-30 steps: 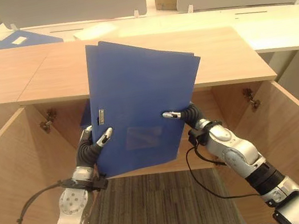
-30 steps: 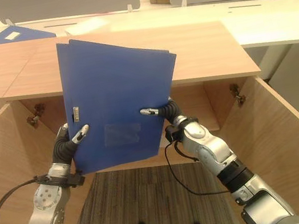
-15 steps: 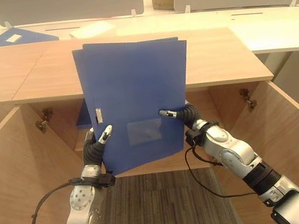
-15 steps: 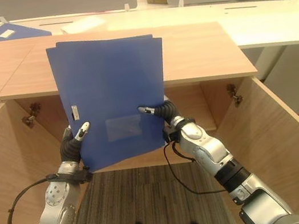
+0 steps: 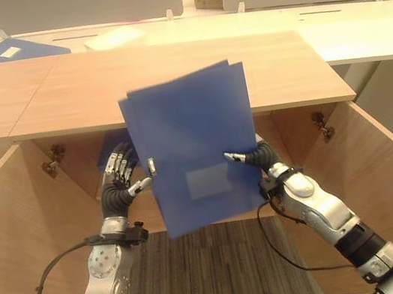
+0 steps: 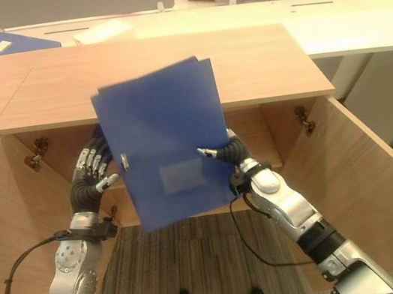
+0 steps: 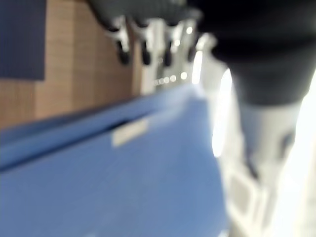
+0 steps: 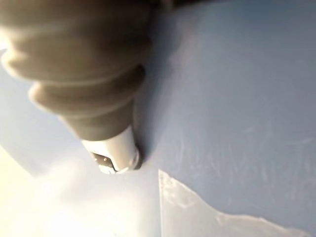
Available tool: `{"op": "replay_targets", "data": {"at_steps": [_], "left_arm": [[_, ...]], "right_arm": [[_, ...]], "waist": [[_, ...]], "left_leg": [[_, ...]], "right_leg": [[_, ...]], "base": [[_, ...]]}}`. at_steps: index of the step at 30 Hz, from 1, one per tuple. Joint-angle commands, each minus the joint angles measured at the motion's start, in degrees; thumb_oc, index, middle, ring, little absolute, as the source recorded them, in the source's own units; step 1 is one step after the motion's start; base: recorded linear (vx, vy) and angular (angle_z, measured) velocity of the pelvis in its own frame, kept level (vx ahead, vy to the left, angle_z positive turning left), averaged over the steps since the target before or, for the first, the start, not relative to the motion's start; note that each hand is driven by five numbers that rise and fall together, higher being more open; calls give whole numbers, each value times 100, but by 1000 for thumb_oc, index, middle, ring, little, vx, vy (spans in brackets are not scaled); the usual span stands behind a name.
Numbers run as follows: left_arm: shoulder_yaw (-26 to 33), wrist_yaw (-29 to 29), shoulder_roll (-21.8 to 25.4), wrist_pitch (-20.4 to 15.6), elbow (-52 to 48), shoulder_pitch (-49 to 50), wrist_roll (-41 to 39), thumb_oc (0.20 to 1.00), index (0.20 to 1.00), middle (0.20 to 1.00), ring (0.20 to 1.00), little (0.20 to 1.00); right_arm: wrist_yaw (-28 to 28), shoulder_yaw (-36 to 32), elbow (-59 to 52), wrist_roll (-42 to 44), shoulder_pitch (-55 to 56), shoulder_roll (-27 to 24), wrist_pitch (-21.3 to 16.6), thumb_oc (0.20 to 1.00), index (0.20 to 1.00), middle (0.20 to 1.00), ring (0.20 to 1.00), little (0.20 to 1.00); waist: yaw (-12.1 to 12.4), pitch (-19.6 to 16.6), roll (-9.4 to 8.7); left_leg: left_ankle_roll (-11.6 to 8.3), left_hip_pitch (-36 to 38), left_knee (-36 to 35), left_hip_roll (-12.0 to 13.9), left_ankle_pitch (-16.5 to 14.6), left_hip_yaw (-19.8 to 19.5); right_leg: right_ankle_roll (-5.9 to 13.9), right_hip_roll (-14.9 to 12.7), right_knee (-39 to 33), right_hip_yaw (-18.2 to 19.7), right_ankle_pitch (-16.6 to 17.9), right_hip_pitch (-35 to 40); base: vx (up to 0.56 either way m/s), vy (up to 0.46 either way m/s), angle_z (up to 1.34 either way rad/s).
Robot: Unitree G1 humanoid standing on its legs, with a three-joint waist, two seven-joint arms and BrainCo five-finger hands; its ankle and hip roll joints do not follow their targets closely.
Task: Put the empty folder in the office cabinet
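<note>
Blue and flat, the plastic folder (image 5: pixel 199 150) with a pale label patch on its cover is held up in the air in front of the open wooden office cabinet (image 5: pixel 170 83), its upper half overlapping the cabinet's light wood top and its lower edge hanging before the dark opening between the two swung-out doors. It tilts slightly, its top leaning towards the robot's left.

The right hand (image 5: pixel 253 157) is clamped on the folder's right edge: the thumb lies across the front cover just beside the label patch, with the rest of the fingers behind the folder (the right wrist view shows the thumb tip pressed flat against the blue surface). The left hand (image 5: pixel 120 177) sits just beside the folder's left edge, by the small metal clip (image 5: pixel 152 167) on the spine. Its fingers are spread and straight, apart from one another, and are not curled round anything; whether a fingertip touches the edge cannot be told.

Inside the cabinet, behind the left hand, a corner of another dark blue folder (image 5: pixel 109 151) shows on the shelf. Far back on the pale bench (image 5: pixel 251 23) beyond the cabinet top lie a second blue folder with a white label (image 5: pixel 8 51) and a white sheet of paper (image 5: pixel 113 38).
</note>
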Motion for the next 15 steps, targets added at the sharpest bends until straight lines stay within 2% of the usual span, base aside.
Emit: {"op": "replay_targets", "data": {"at_steps": [1, 7, 12, 15], "left_arm": [[153, -46, 20, -389, -266, 13, -94, 1000, 1000, 1000, 1000, 1000], [175, -162, -58, -359, -166, 472, -375, 1000, 1000, 1000, 1000, 1000], [220, -157, -91, -302, 95, 680, -528, 1000, 1000, 1000, 1000, 1000], [260, -158, -151, -277, 455, 912, -755, 1000, 1000, 1000, 1000, 1000]], "right_arm": [[198, -346, -600, -179, -189, -36, -787, 200, 200, 200, 200, 200], [637, -224, -609, -558, 350, -167, -918, 200, 200, 200, 200, 200], [703, -126, -373, -692, 573, -181, -905, 200, 200, 200, 200, 200], [692, -47, 41, -877, 751, -152, -1069, 200, 200, 200, 200, 200]], "waist": [[23, -105, -38], [46, 10, -53], [62, 78, -69], [96, 161, -77]], "left_leg": [[169, 128, 3, -162, -485, 50], [181, 74, 3, -159, -476, 44], [186, 39, 3, -151, -454, 30], [190, -20, 3, -141, -428, 14]], "right_leg": [[403, -214, 4, 120, 99, 153], [444, -226, 18, 74, 111, 111], [465, -234, 34, 40, 133, 79], [502, -250, 53, -2, 154, 31]], "base": [[0, 0, 0], [-8, -4, 0], [-12, -14, 5], [-25, -14, 4]]}}
